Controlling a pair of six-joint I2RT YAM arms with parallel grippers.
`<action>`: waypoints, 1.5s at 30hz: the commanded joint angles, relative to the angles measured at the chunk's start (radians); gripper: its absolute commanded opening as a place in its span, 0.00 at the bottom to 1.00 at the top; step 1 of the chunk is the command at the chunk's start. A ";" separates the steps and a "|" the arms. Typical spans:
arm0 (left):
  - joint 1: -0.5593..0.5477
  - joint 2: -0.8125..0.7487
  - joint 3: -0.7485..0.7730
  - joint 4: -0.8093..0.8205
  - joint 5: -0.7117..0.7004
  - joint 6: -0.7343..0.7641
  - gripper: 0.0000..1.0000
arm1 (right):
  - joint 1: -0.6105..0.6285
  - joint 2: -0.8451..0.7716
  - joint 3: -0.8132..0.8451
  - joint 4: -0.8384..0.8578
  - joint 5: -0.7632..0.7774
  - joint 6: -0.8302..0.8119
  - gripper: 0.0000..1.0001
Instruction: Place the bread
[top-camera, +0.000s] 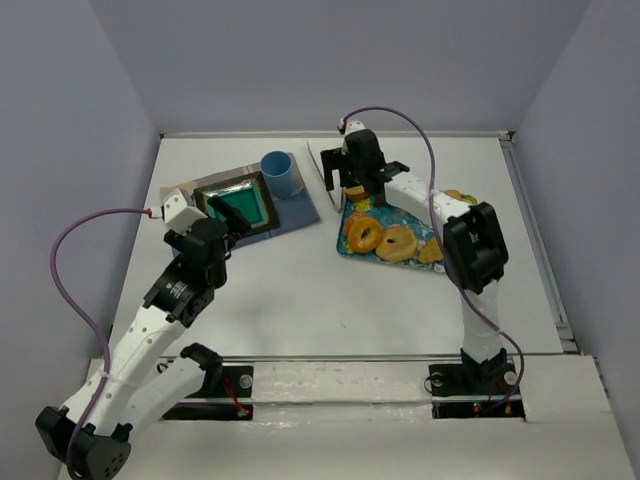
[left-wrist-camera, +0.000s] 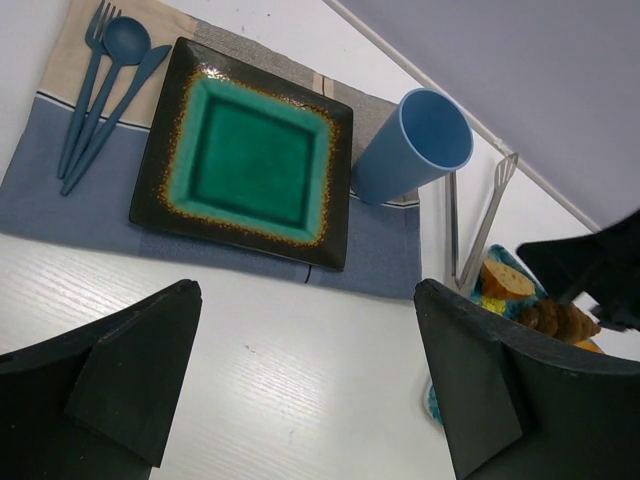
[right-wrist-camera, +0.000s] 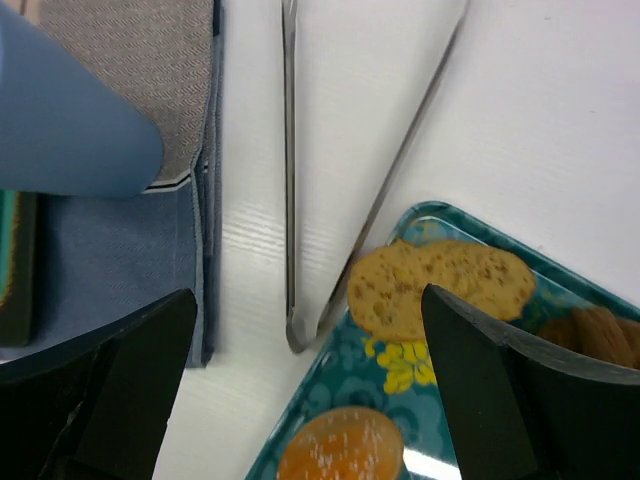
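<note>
Both open and empty: left gripper (left-wrist-camera: 308, 295) idle, right gripper (right-wrist-camera: 308, 300) above tongs (right-wrist-camera: 289, 150) and bread (right-wrist-camera: 440, 285) on the tray (right-wrist-camera: 345, 380); seemingly the approach step, so next lower and grasp

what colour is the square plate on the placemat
The plate is teal-green in the centre with a dark, orange-speckled rim; clearest in the left wrist view.

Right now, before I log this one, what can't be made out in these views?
- Right wrist: cup cut by the left edge; tray runs off the bottom and right edges, so its bread cannot be counted.
- Top: right arm covers part of the tray and part of the tongs.
- Top: left arm hides the cutlery.
- Left wrist: its own jaws hide most of the tray.
</note>
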 joint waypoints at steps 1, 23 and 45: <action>0.010 0.007 -0.002 0.034 -0.072 -0.019 0.99 | 0.007 0.167 0.232 -0.159 0.042 -0.079 1.00; 0.014 0.021 0.009 0.044 -0.108 -0.019 0.99 | 0.007 0.689 0.803 -0.318 0.086 -0.097 1.00; 0.017 -0.019 -0.006 0.034 -0.123 -0.030 0.99 | -0.002 0.777 0.851 -0.545 0.051 -0.050 0.75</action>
